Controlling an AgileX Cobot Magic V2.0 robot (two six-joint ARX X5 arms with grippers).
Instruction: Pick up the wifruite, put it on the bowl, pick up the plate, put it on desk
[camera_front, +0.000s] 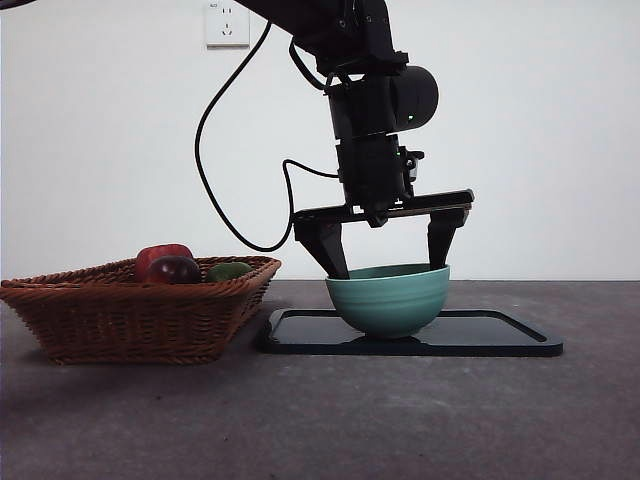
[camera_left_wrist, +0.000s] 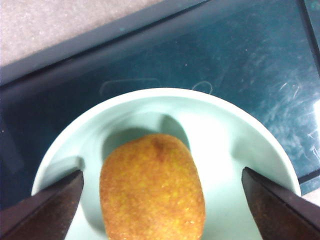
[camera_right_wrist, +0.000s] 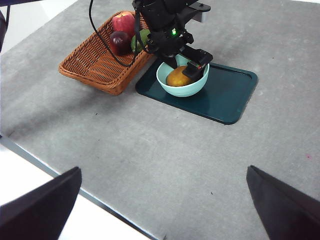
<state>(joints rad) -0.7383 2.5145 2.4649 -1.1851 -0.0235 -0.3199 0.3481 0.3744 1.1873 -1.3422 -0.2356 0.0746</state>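
Note:
The orange-brown wifruite (camera_left_wrist: 152, 187) lies inside the teal-green bowl (camera_front: 390, 300); the right wrist view also shows the wifruite (camera_right_wrist: 177, 77) in the bowl (camera_right_wrist: 187, 90). The bowl stands on the plate (camera_front: 500, 335), a dark teal rectangular tray on the desk (camera_front: 400, 420). My left gripper (camera_front: 388, 266) hangs over the bowl, open, with its tips at rim level. Its jaws stand wide on either side of the wifruite, clear of it. My right gripper (camera_right_wrist: 163, 169) is open and holds nothing, high above the desk's near side.
A wicker basket (camera_front: 130, 310) stands just left of the plate, holding a red apple (camera_front: 160, 255), a dark purple fruit (camera_front: 175, 270) and a green fruit (camera_front: 230, 270). The left arm's cable (camera_front: 205, 150) loops above the basket. A wall rises behind the desk.

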